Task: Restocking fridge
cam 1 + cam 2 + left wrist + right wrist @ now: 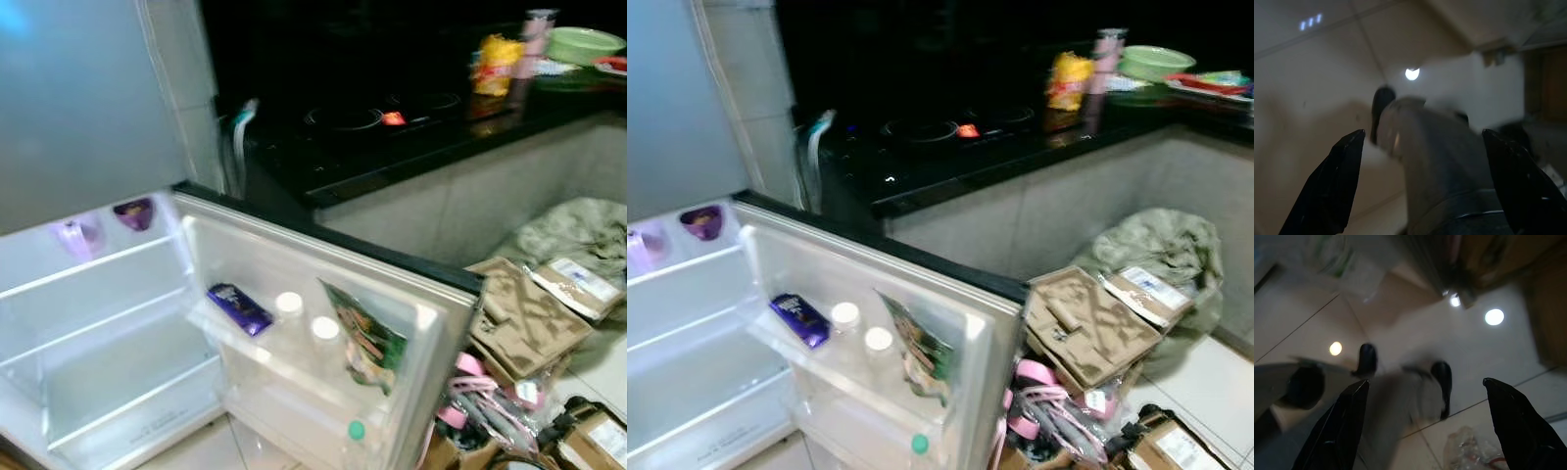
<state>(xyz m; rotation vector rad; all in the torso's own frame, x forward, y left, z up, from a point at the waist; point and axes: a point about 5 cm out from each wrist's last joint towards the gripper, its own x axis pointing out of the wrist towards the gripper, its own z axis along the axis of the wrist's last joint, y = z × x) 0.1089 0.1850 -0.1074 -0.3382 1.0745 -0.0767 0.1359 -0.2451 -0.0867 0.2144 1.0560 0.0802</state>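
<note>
The small fridge stands open, its white shelves (98, 264) bare apart from two purple cups (134, 212) at the top. The open door (431, 323) has a rack holding a purple snack pack (238, 307), two white-capped bottles (291, 305) and a green packet (367, 338). A green-capped bottle (356, 430) sits in the lower door rack. My left gripper (1422, 191) hangs open above the tiled floor, over a person's leg. My right gripper (1422, 423) also hangs open above the floor, nothing between its fingers.
A dark counter (421, 137) with a cooktop runs behind the door, bearing a yellow packet (495, 64), a pink tumbler (534, 39) and a green bowl (583, 41). Cardboard inserts (524, 313), boxes, pink items (470, 397) and a grey-green bag (578, 235) clutter the floor on the right.
</note>
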